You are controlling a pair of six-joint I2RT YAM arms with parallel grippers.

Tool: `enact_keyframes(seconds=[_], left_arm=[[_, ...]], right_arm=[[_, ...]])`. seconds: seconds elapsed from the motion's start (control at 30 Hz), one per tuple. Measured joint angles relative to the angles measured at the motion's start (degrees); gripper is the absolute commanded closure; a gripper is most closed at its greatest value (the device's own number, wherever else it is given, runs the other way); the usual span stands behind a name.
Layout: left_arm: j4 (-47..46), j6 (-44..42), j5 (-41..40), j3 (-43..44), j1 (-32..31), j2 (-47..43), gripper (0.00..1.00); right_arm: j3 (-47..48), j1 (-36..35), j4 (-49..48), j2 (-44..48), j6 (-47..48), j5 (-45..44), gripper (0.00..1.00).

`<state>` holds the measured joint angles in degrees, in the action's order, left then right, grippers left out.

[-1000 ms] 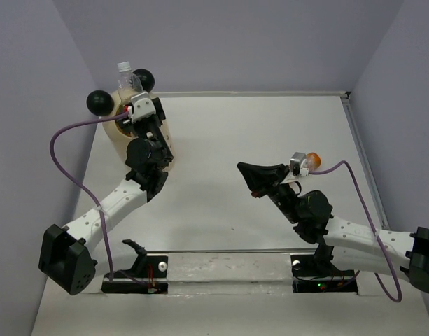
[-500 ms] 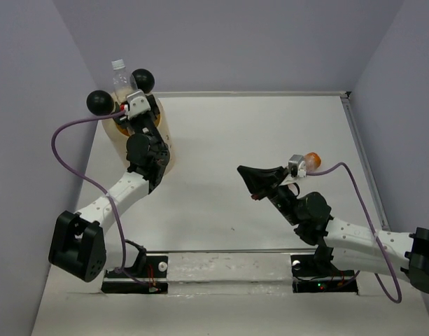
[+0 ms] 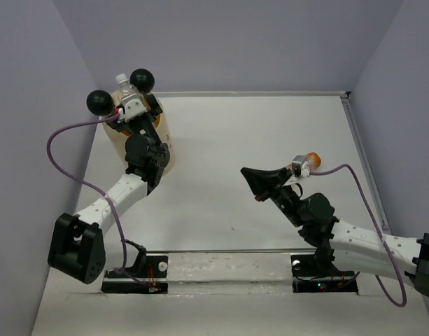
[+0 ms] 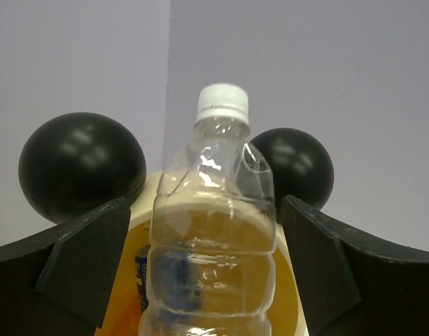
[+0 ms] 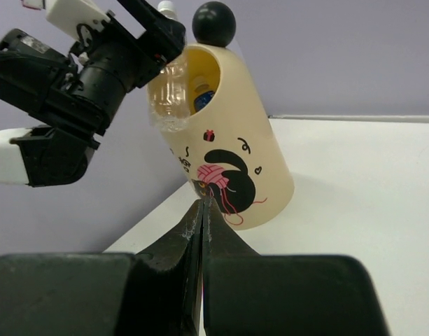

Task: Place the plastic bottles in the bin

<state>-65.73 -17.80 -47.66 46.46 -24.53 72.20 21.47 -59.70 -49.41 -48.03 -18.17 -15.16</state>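
Left gripper [image 4: 207, 245]: spread wide, fingers clear of the clear crinkly plastic bottle [image 4: 214, 231] | bottle: cap up at mouth of tall cream-yellow cylindrical bin [image 5: 242, 140], surface's far-left corner | right gripper [image 5: 202, 210]: closed, empty

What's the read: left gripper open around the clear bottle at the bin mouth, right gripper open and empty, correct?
Not quite: the right gripper is shut tight, not open, though it is empty. The right wrist view shows this. The rest holds.
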Motion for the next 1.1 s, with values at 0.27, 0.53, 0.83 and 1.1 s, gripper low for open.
enact_keyframes(seconds=[0.27,0.53,0.83,1.1], left_arm=[[5.4,4.4,1.2,0.0,0.0,-6.5,0.01],[11.5,6.6,1.2,0.1,0.0,-10.5,0.01],[43.6,21.1,10.4,8.9,-0.1,-22.0,0.01],[64.6,32.5,20.3,12.8,-0.1,-36.3,0.01]], right_arm=[[0.0,0.0,6.0,1.5,-1.9,-2.5,0.99],[0.3,0.0,10.3,2.9,-2.8,-3.9,0.75],[17.3,0.0,34.7,-13.1,-2.5,10.5,0.00],[23.1,-0.4,47.2,-22.0,-2.3,21.1,0.00]])
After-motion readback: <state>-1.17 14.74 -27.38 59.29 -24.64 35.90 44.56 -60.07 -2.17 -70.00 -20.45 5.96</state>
